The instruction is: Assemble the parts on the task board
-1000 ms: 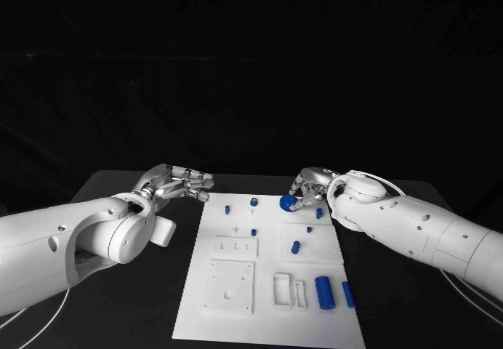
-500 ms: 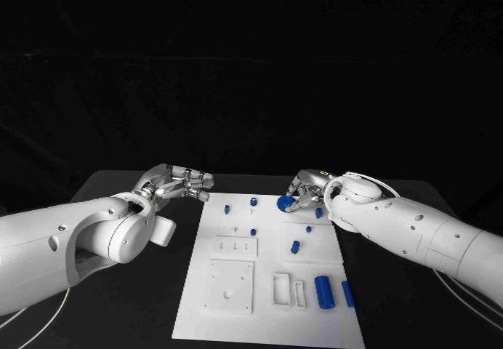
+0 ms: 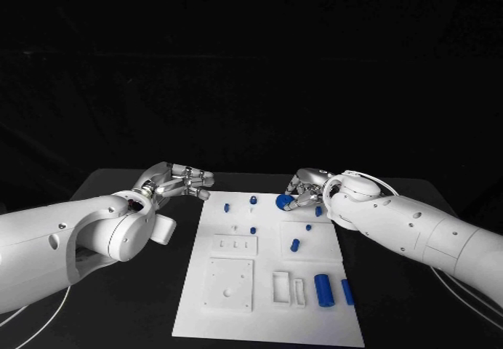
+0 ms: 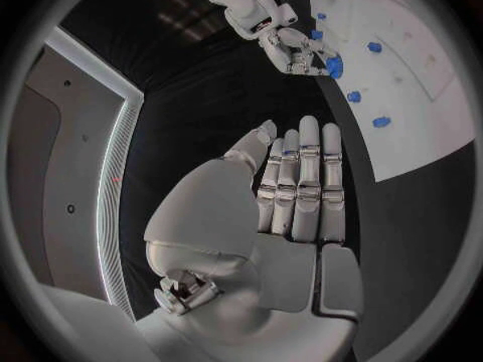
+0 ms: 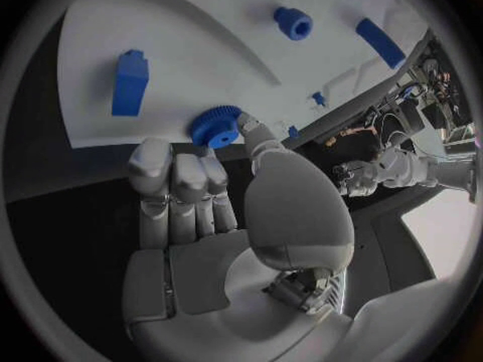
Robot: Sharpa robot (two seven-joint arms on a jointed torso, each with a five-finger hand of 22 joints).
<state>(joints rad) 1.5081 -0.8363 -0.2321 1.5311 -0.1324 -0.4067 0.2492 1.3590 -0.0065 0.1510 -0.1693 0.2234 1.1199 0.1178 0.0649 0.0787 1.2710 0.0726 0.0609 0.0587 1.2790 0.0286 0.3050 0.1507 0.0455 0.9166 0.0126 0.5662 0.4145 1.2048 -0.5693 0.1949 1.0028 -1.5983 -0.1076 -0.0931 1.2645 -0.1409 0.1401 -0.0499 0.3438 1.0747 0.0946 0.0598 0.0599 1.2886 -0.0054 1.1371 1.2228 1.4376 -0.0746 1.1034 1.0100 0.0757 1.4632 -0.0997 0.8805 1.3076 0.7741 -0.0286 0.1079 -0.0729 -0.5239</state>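
Blue toothed plastic gear [image 3: 285, 201] sits pinched in the fingertips of the silver right hand [image 3: 306, 187], held over the far right part of the flat white task board [image 3: 243, 305]. Off the board's left edge, the silver left hand [image 3: 178, 182] holds nothing, fingers extended side by side.

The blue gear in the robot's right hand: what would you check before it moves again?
1. Right hand holds the gear: ok, pinched at the fingertips.
2. Gear is over the board: ok, near its far right part.
3. Left hand clear of the board: ok, it hovers beside the far left corner, holding nothing.
4. Gear's seat on the board is free: cannot tell.
5. Other blue parts out of the way: no, one lies right by the right hand.
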